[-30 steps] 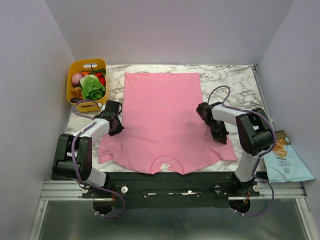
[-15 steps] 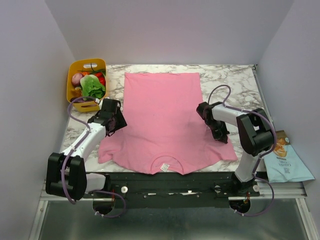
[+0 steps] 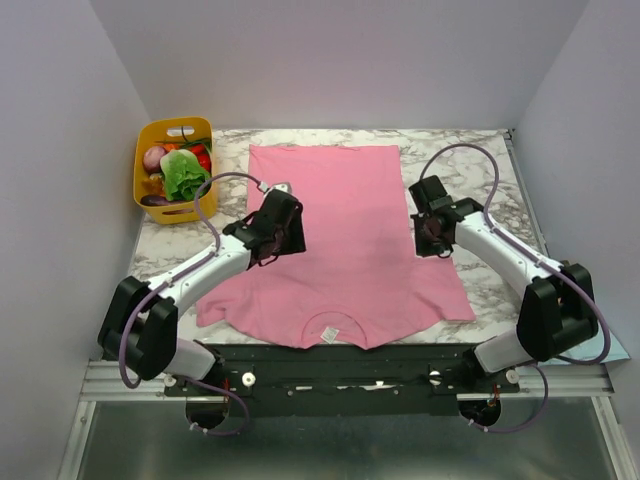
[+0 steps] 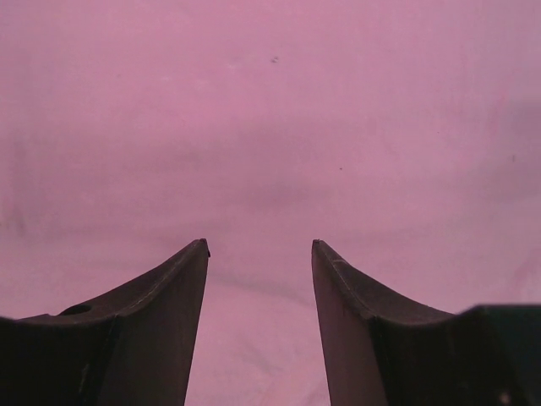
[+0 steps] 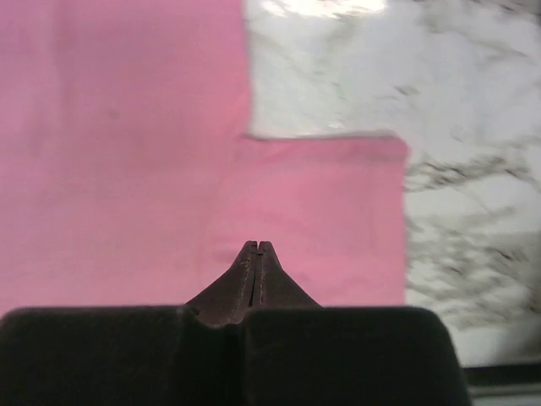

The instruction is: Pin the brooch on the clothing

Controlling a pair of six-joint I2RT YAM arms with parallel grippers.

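From above, you have the pink T-shirt (image 3: pixel 330 230) lying flat on the marble tabletop (image 3: pixel 460 160), its neckline and white label (image 3: pixel 330 334) toward the arm bases. The left end effector (image 3: pixel 283 230) is over the shirt's left chest area and the right end effector (image 3: pixel 432 232) is at its right edge. A yellow basket (image 3: pixel 172 213) of vegetables (image 3: pixel 183 172) sits at the far left corner, and plain pale walls (image 3: pixel 330 60) close in the tabletop on three sides. You will not find the brooch here: no disc shows on the fabric or the marble. In the left wrist view, the fingers are spread with nothing between them, only smooth pink cloth beneath. In the right wrist view, the fingers are pressed together above the sleeve (image 5: pixel 338 203); you cannot tell whether anything tiny is pinched there. Judged from this, no pinning is done yet, and locating the brooch and fastening it both remain.
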